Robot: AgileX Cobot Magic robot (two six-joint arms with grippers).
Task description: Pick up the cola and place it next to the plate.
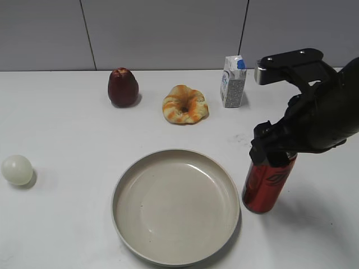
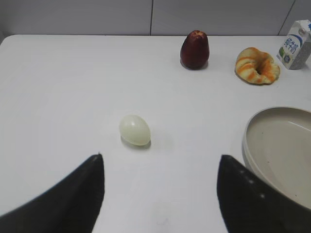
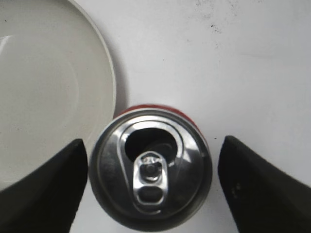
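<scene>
The cola (image 1: 268,185), a red can with black lettering, stands upright on the white table just right of the plate (image 1: 120,193), a large beige round dish. My right gripper (image 1: 275,154) is over the can's top. In the right wrist view its fingers (image 3: 153,184) flank the silver pull-tab top of the cola (image 3: 150,167) with a small gap on each side, so it is open. The plate's rim (image 3: 109,73) lies close to the can's left. My left gripper (image 2: 160,194) is open and empty over bare table, left of the plate (image 2: 279,145).
A pale egg (image 1: 17,170) lies at the left edge. A dark red apple (image 1: 123,87), a ring-shaped bread (image 1: 185,104) and a white-and-blue milk carton (image 1: 233,82) stand along the back. A grey wall closes the far side.
</scene>
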